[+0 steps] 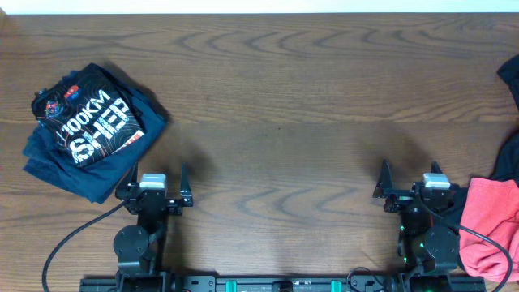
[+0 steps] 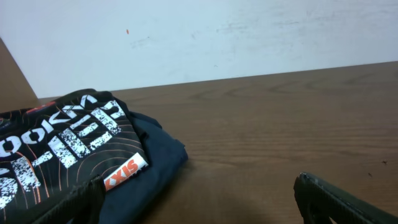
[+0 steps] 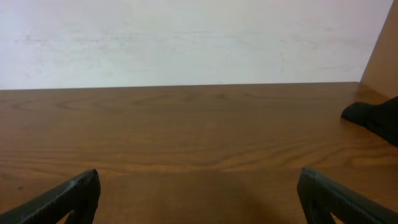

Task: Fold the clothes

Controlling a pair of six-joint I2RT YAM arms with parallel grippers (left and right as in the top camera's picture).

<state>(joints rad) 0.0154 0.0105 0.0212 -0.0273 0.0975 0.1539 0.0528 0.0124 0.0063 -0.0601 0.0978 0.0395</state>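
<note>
Overhead, a folded black sports jersey with thin orange-white contour lines [image 1: 89, 118] lies on a navy garment [image 1: 49, 162] at the left side of the brown wooden tabletop [image 1: 276, 97]. The stack's long axis slants from the near-left corner up toward the far right, and the print runs along it. The left fingers [image 2: 339, 200] are spread wide and hold nothing. The stack lies ahead of them and to their left, near but not touching, and the left wrist view shows its navy edge just beyond the finger tips.

The right fingers [image 3: 342, 199] are also fully apart and empty, pointing at bare wood. A rumpled coral-red garment [image 1: 491, 227] sits at the right edge, just beside the base of the right arm [image 1: 434, 235], so it is to the right of those fingers and behind them rather than in front. Dark cloth [image 1: 511, 77] also pokes in at the right edge farther out, with another piece nearer the arm.

The left stack already looks folded, so the next piece probably comes from the right side. The right arm is clearly the nearer one, but it would have to turn outward and back to reach the coral-red garment.

The jersey reads "100KM" in white, with larger speckled white letters below it (apparently "SHE" plus one more letter that is hard to tell). A white tab at its edge carries orange letters that look like "XIS". The small logos at the far corner are too small to read.
</note>
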